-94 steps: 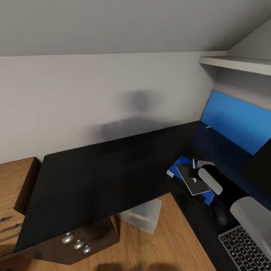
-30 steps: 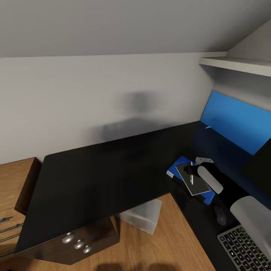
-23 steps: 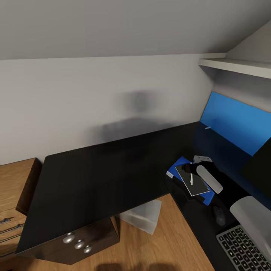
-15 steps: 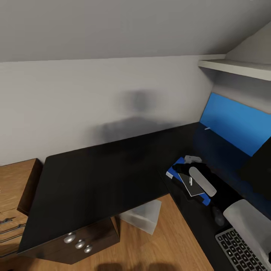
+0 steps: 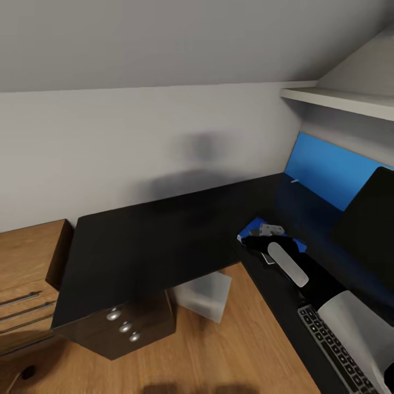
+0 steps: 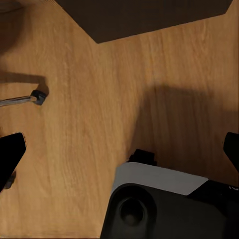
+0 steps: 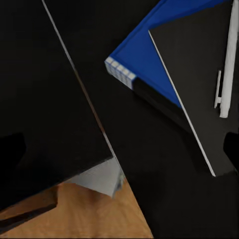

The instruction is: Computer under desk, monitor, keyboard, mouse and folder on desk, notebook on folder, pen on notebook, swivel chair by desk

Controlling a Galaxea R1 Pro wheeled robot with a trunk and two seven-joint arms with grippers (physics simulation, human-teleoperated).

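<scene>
Jaws: my right gripper [image 5: 272, 230] released above the stack; left state untellable.
Pen [image 7: 227, 74] lies on notebook [image 7: 199, 69], on folder [image 7: 144, 52], on table [image 5: 148, 241].

Right arm outstretched forward, right claw [image 5: 266, 232] with fingers apart

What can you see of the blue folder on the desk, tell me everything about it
The folder is bright blue with a black spine and a white gridded label showing at one corner. It lies flat on the glossy black desk, near the inner corner of the L. The dark notebook lies on top of it, with the white pen on the notebook.
</scene>
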